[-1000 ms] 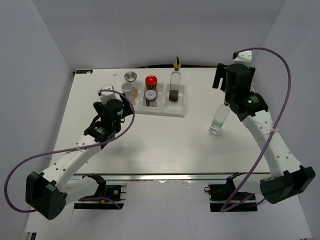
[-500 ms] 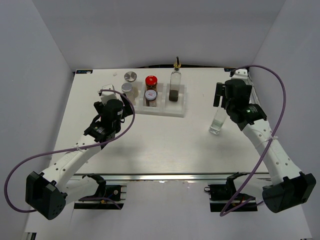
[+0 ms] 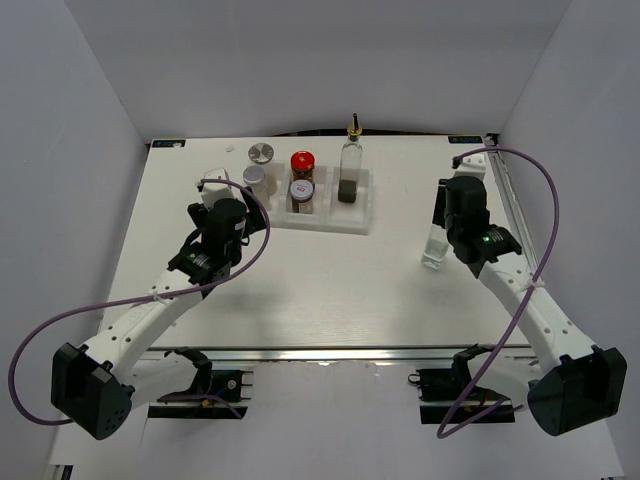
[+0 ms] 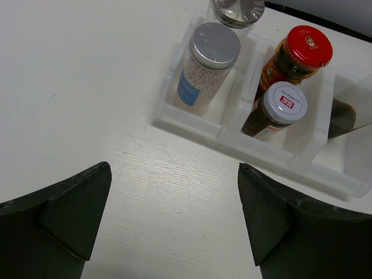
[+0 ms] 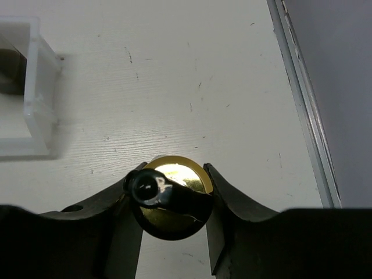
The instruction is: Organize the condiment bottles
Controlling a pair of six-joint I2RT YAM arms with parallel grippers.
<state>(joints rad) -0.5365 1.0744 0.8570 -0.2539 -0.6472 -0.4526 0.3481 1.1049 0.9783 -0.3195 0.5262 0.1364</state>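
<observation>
A clear glass bottle (image 3: pixel 433 251) stands alone on the right of the table. My right gripper (image 5: pixel 172 195) is shut on its gold spout cap (image 5: pixel 177 174), one finger on each side. In the white tray (image 3: pixel 364 218) stand a silver-lidded jar of white grains (image 4: pixel 208 67), a red-lidded jar (image 4: pixel 302 51), a jar with a white, red-labelled lid (image 4: pixel 283 103) and a tall bottle with a gold spout (image 3: pixel 350 160). Another silver-lidded jar (image 3: pixel 260 153) is at the tray's back left. My left gripper (image 4: pixel 174 168) hangs open over bare table just in front of the tray.
A metal rail (image 5: pixel 299 99) runs along the table's right edge, close to the held bottle. White walls enclose the table on three sides. Purple cables loop off both arms.
My right gripper has come down over the lone bottle's spout and shut on it. The left arm and the jars in the tray have not moved.
</observation>
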